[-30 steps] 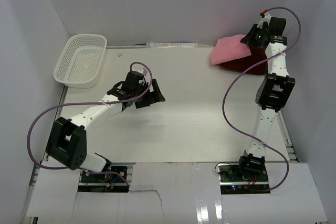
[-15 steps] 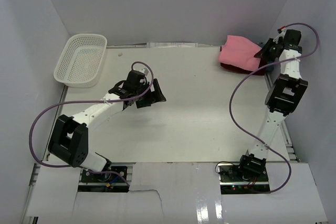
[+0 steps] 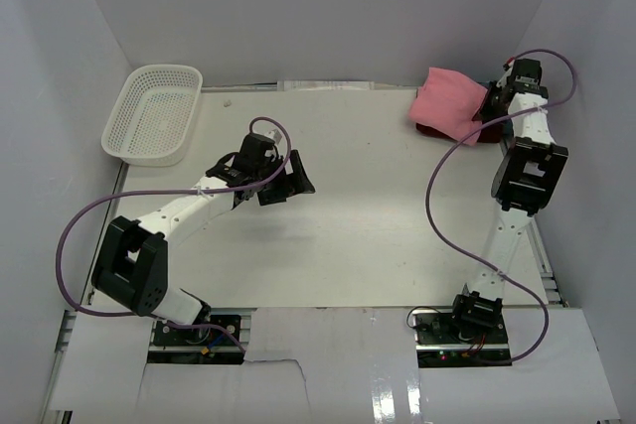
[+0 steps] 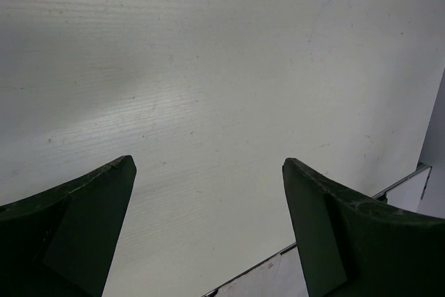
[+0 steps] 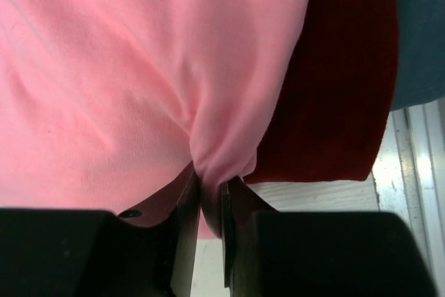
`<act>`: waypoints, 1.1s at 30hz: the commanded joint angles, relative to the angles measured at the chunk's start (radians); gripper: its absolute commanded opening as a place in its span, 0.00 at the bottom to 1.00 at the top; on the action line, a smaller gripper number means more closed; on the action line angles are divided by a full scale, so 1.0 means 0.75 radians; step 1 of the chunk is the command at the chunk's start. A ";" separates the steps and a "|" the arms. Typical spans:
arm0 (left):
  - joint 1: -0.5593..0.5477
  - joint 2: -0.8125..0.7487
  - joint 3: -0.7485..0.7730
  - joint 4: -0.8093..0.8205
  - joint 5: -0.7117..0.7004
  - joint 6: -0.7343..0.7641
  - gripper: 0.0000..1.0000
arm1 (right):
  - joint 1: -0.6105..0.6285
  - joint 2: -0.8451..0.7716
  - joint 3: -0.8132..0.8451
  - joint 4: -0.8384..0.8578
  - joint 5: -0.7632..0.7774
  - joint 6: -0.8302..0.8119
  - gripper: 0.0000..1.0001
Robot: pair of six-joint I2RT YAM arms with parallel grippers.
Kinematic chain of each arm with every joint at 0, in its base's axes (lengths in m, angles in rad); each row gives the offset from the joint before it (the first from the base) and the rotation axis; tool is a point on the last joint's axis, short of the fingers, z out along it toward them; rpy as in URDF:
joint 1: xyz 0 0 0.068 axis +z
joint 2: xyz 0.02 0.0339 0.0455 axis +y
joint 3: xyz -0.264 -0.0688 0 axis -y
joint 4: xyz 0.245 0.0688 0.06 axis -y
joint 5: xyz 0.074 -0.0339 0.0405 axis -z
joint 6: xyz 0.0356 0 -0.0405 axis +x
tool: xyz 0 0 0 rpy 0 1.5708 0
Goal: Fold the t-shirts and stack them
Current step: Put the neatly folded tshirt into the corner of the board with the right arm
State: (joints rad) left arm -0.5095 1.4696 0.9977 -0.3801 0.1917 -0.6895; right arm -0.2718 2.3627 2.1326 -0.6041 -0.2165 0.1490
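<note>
The pink t-shirt (image 5: 104,67) — soft matt knit; dark red t-shirt (image 5: 334,102) — finely ribbed cloth; table (image 4: 208,67) matt, scuffed.

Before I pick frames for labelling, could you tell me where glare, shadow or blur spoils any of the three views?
Top view: glare streaks on the glossy near board; table evenly lit. Left wrist view: the left gripper is dark, showing little detail. Right wrist view: pink shirt sharp, the right gripper nearly black.
</note>
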 commanded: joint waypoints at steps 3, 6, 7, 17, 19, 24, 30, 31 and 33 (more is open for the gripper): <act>0.004 -0.029 0.026 0.022 0.014 -0.003 0.98 | 0.080 -0.084 0.106 0.061 0.280 -0.145 0.18; 0.004 -0.023 0.032 0.024 0.020 -0.001 0.98 | 0.117 -0.068 0.128 0.098 0.399 -0.192 0.12; 0.004 -0.021 0.034 0.024 0.023 -0.001 0.98 | 0.121 -0.060 0.145 0.102 0.409 -0.192 0.11; 0.004 0.022 0.083 0.012 0.023 0.001 0.98 | 0.111 -0.017 0.310 0.112 0.475 -0.239 0.08; 0.004 0.039 0.091 0.010 0.027 0.001 0.98 | 0.107 -0.017 0.316 0.114 0.493 -0.250 0.08; 0.004 0.065 0.105 0.012 0.037 -0.001 0.98 | 0.090 -0.007 0.310 0.114 0.493 -0.244 0.08; 0.004 0.069 0.108 0.010 0.037 0.001 0.98 | 0.082 0.004 0.312 0.118 0.512 -0.233 0.08; 0.004 0.071 0.108 0.010 0.037 0.001 0.98 | 0.080 0.006 0.316 0.118 0.512 -0.233 0.08; 0.004 0.071 0.110 0.010 0.037 0.001 0.98 | 0.074 0.008 0.321 0.118 0.516 -0.233 0.08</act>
State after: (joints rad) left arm -0.5095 1.5291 1.0439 -0.3813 0.2077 -0.6888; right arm -0.1944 2.3650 2.3245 -0.5743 0.1242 -0.0116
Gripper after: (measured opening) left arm 0.979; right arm 0.131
